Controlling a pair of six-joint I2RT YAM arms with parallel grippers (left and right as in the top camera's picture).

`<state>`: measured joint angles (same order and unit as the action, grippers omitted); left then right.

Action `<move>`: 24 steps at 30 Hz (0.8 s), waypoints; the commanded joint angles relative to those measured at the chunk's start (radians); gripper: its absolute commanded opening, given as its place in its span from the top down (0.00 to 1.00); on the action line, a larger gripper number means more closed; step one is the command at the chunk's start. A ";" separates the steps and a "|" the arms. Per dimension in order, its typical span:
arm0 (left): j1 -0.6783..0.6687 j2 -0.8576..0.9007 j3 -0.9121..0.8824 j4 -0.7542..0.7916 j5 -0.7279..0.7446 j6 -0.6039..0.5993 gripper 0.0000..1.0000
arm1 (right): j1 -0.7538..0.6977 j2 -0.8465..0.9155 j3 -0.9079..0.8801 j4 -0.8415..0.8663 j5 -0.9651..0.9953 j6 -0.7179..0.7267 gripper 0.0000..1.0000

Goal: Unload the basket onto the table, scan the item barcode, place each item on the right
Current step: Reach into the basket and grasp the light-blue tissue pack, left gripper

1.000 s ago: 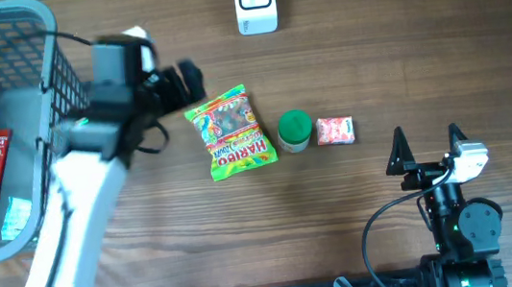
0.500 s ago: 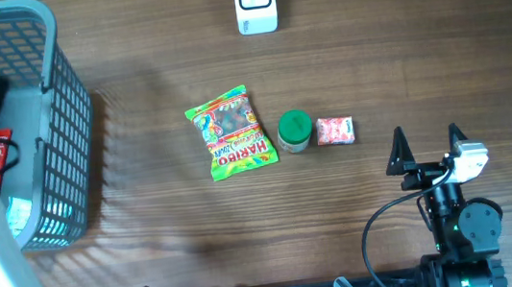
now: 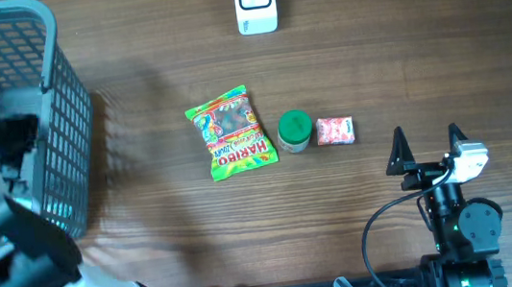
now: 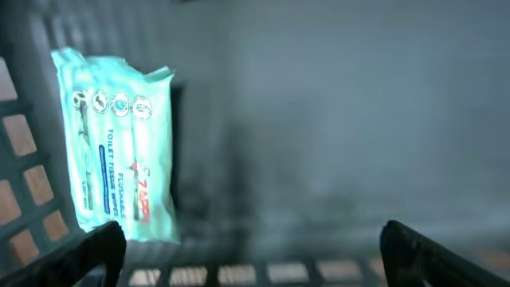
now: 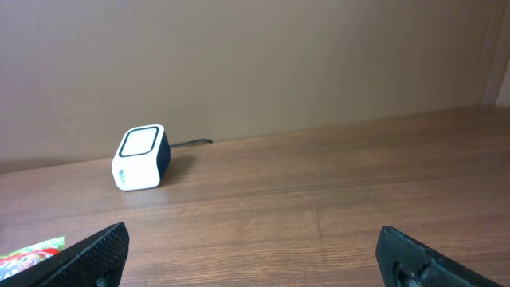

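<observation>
The basket (image 3: 64,117) is cropped at the overhead view's left edge, its contents masked by the left arm (image 3: 13,258), and the candy bag (image 5: 28,253) is clipped in the right wrist view.

Soft, even light is falling on the table (image 3: 371,53), the basket (image 3: 75,125) throwing a faint ribbed shadow just to its right. The left arm (image 3: 19,272) is smearing with motion blur beside the basket. Inside the basket it is looking dim, bluish and hazy, the tissue pack (image 4: 119,143) catching the brightness. Well away from the basket, the scanner (image 5: 142,157) is showing crisp.
</observation>
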<state>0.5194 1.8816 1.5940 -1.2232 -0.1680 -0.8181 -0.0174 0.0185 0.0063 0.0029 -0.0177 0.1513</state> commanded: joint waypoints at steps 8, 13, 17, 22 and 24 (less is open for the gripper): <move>0.015 0.146 -0.007 -0.079 -0.188 -0.111 0.04 | 0.004 -0.001 -0.001 0.003 0.013 -0.018 0.00; 0.016 0.150 -0.026 -0.078 -0.246 -0.111 0.06 | 0.004 -0.001 -0.001 0.003 0.013 -0.018 0.00; 0.016 0.150 -0.091 -0.031 -0.272 -0.111 0.06 | 0.004 -0.001 -0.001 0.003 0.013 -0.018 0.00; 0.016 0.150 -0.206 0.053 -0.271 -0.121 0.09 | 0.004 -0.001 -0.001 0.003 0.013 -0.018 0.00; 0.018 0.150 -0.223 0.052 -0.271 -0.141 0.34 | 0.004 -0.001 -0.001 0.003 0.013 -0.018 0.00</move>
<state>0.5266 2.0075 1.4292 -1.1728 -0.4183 -0.9260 -0.0174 0.0185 0.0063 0.0029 -0.0177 0.1513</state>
